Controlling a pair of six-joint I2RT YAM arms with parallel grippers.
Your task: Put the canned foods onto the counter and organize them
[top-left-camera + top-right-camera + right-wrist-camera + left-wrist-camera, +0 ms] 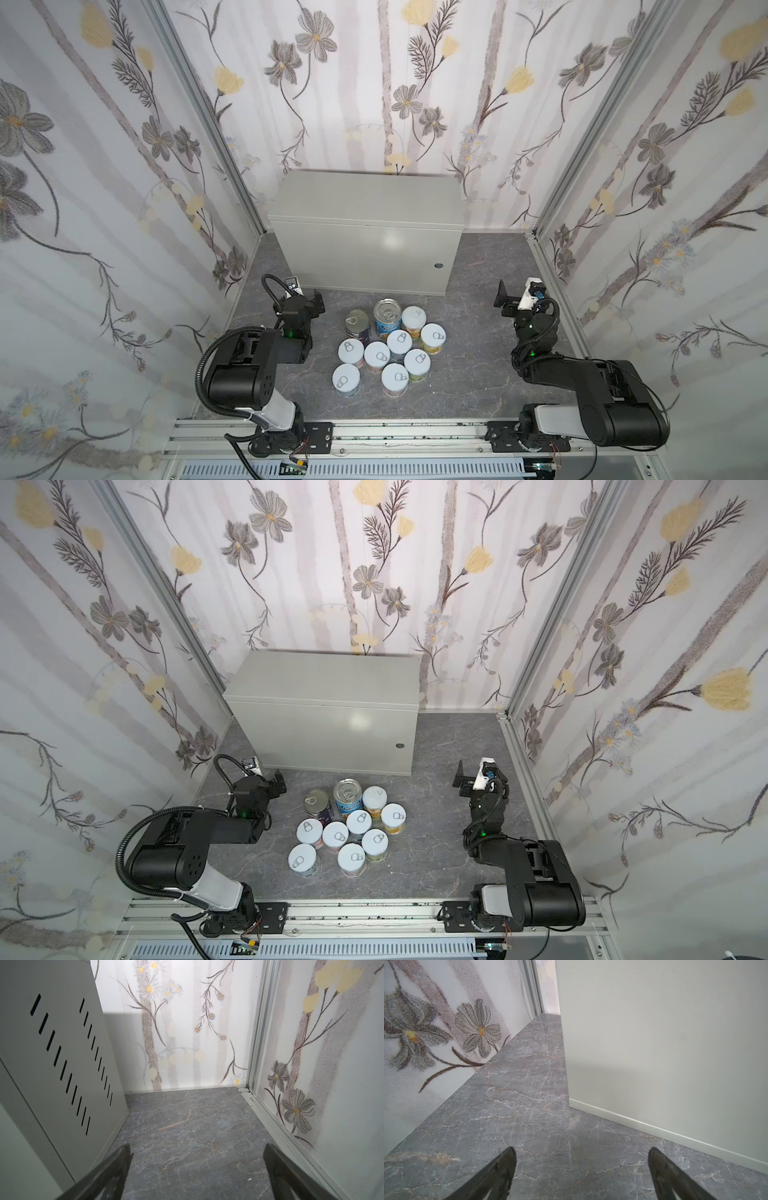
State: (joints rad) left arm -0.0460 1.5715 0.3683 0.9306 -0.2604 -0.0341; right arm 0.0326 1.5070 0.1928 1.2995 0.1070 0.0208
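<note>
Cans (388, 353): all ten upright in one tight cluster on floor (465, 374), lids up, long axis vertical; none on counter (365, 199) yet, so task judged at its very start. Left gripper (318, 301) spread wide with nothing between the jaws; right gripper (503, 297) likewise wide and empty; left wrist view agrees, fingertips (508, 1155) far apart over bare floor; same in right wrist view.

Key relation: cluster lies inboard of both grippers; to the right of left gripper and a bit behind its tips, toward rail (415, 432); to the left of right gripper and also behind it. Left gripper is nearer; navy can (357, 326) is near its inner side; right gripper is well apart from closest pale-lidded can (433, 337). Counter stands ahead of both; its front corner just ahead of left gripper, its slotted side ahead-left of right gripper. Neither wrist view shows a can; both aim past the cluster.

Pose: both arms folded low, elbows back by rail, grippers low over floor, pointing toward counter. Likely next: left arm swings inward and back, takes navy can from the side; blue can (387, 322) is just beside it, so a nudge is a risk.
</note>
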